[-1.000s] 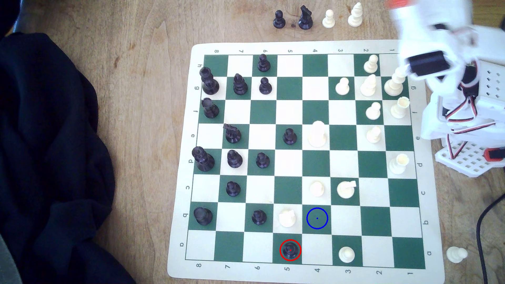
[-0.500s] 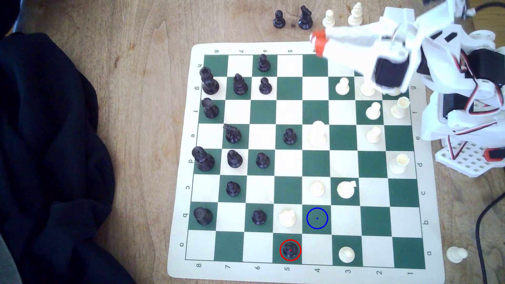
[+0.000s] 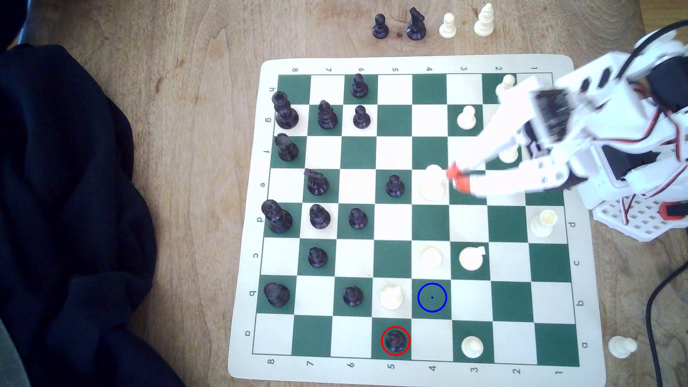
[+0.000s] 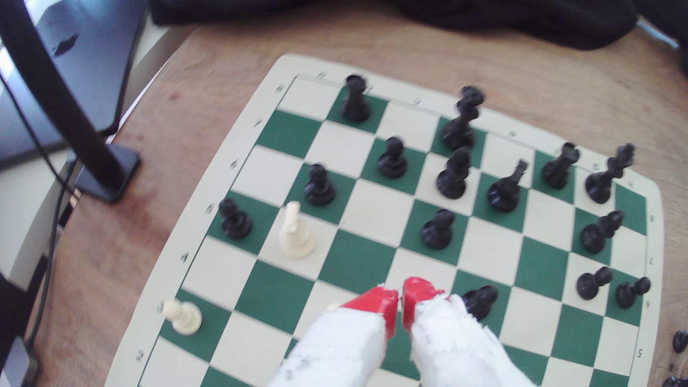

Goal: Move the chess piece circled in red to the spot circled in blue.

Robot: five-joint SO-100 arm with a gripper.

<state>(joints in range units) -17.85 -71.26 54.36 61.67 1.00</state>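
The chess piece (image 3: 395, 340), a small black pawn ringed in red, stands on a green square in the board's near row in the exterior view; it appears again as the pawn (image 4: 234, 219) by the board's edge in the wrist view. The spot (image 3: 432, 297), a green square with a blue circle, lies one square diagonally up and to the exterior view's right of it, free of pieces, and is the green square (image 4: 274, 294) in the wrist view. My gripper (image 3: 457, 178) hovers blurred over mid-board beside a tall white piece (image 3: 432, 184). Its red fingertips (image 4: 376, 303) are nearly touching, holding nothing.
A white knight (image 3: 391, 297) stands directly left of the spot and a white pawn (image 3: 431, 256) just above it, as the exterior view shows them. Another white pawn (image 3: 472, 346) sits two squares right of the chess piece. Dark cloth (image 3: 74, 223) covers the table's left.
The arm has swung from the board's far right corner down toward its middle. The red fingertips now sit beside the tall white piece. No chess piece has moved.
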